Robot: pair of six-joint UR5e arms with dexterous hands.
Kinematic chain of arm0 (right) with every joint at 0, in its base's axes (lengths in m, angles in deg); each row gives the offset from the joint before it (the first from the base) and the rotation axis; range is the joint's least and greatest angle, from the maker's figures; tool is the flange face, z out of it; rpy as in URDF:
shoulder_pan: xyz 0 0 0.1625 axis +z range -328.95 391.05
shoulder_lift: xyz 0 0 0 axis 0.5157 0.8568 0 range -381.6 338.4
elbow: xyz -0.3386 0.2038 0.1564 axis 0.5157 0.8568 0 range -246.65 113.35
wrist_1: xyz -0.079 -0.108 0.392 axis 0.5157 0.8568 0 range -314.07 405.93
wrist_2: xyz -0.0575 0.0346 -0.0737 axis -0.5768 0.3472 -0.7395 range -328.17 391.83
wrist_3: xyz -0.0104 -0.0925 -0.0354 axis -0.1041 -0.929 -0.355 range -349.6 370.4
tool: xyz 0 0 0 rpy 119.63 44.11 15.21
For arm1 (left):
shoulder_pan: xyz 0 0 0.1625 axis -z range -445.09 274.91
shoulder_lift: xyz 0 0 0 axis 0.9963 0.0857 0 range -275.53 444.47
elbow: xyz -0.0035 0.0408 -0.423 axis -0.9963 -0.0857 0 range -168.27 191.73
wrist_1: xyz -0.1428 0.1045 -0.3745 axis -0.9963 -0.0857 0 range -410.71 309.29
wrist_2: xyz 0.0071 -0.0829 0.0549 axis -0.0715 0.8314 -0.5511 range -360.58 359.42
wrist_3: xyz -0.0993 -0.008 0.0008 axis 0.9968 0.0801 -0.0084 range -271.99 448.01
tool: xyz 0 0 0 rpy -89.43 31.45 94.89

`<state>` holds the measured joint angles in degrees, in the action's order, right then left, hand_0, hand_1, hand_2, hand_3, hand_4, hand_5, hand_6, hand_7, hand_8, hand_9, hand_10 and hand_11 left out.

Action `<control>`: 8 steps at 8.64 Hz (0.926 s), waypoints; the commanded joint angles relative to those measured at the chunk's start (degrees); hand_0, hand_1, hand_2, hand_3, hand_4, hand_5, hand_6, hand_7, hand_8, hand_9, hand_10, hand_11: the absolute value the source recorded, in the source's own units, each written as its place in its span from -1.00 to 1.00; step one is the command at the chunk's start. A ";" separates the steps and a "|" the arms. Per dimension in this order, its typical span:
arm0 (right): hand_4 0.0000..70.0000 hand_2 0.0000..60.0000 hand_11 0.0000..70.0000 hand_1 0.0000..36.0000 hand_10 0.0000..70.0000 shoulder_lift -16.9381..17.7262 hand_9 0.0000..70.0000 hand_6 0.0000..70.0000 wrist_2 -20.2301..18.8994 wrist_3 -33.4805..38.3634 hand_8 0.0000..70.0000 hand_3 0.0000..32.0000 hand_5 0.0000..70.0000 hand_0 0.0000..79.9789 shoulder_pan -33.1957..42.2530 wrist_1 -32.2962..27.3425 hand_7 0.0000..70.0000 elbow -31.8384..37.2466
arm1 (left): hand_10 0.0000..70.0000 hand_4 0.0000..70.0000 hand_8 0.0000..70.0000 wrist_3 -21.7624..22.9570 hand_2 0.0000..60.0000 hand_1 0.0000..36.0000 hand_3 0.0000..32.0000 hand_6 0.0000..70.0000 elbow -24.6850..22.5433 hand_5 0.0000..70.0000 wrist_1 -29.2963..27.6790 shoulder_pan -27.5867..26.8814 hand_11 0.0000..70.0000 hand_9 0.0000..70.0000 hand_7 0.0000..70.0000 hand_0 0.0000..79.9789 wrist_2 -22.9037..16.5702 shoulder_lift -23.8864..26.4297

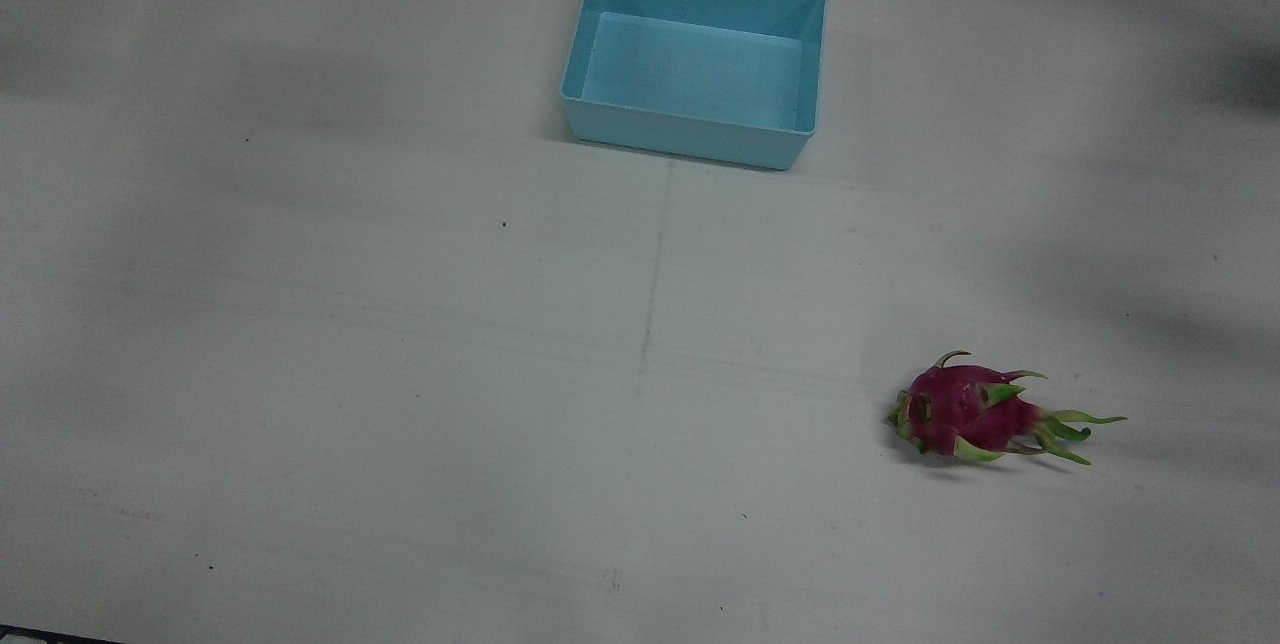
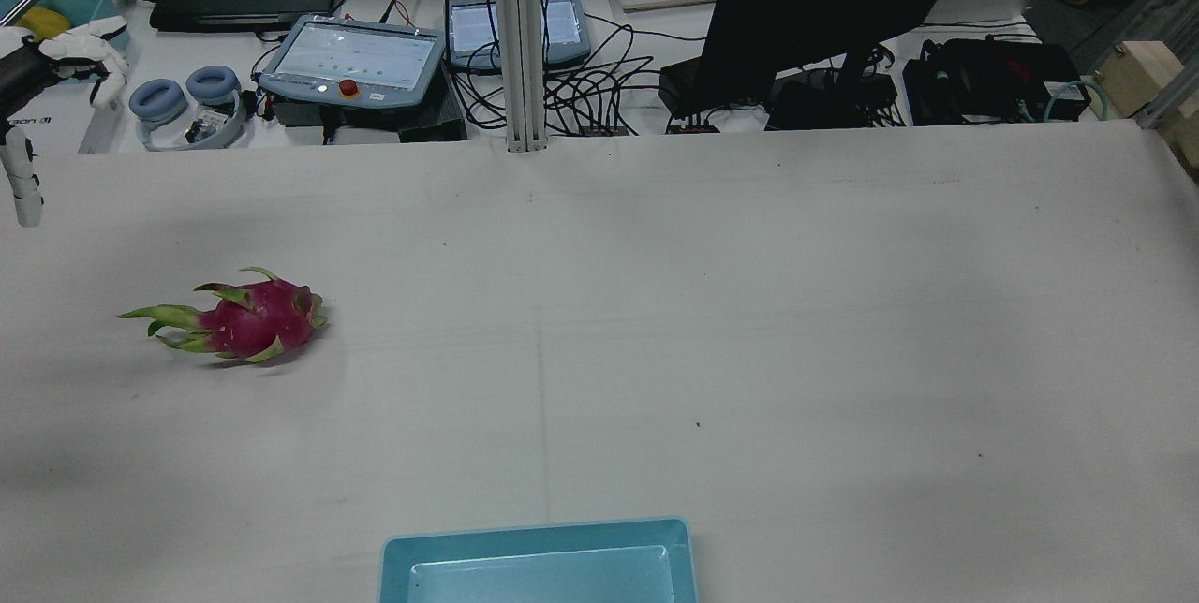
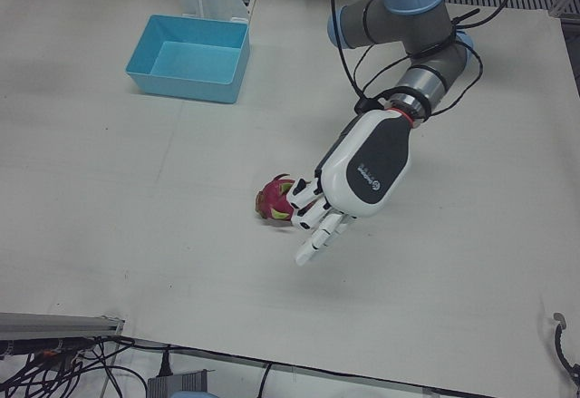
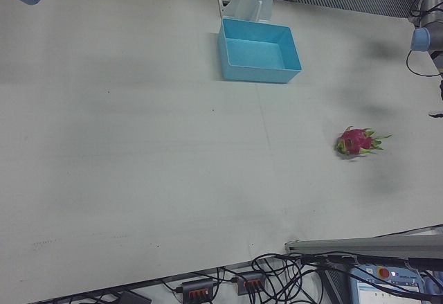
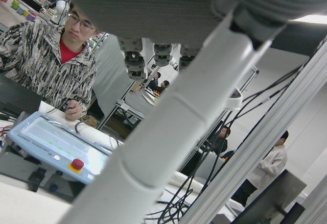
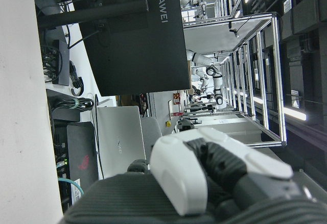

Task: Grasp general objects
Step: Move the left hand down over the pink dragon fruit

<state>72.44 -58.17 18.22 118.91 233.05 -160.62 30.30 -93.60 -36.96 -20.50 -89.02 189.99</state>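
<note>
On the white table [image 2: 749,303] the dragon fruit [image 2: 245,320] lies on its side at the left with the left hand [image 3: 349,185] hovering above it, fingers [image 3: 319,236] spread and holding nothing, the blue bin [image 2: 539,561] sits near centre, and the right hand [image 6: 204,168] has fingers I cannot tell.

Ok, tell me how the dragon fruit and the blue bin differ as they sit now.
The dragon fruit is rounded, magenta with green scales; the blue bin is a boxy, plain light-blue container. The fruit lies on its side on the robot's left half; the bin stands upright, open-topped and empty, near the table's centre line. Both rest on the white table, untouched.
</note>
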 commanded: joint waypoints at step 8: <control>-1.00 -1.00 -1.00 -1.00 -1.00 0.00 -1.00 -1.00 0.00 0.00 -1.00 -1.00 -1.00 -1.00 0.02 0.00 -1.00 0.02 | -1.00 -1.00 -1.00 -16.47 1.00 1.00 -1.00 -1.00 -0.85 1.00 17.89 -27.28 -1.00 -0.89 -0.22 1.00 30.98 3.37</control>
<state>72.45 -58.17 18.31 118.93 233.06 -160.60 14.10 -94.18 -21.78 -39.08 -71.06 193.39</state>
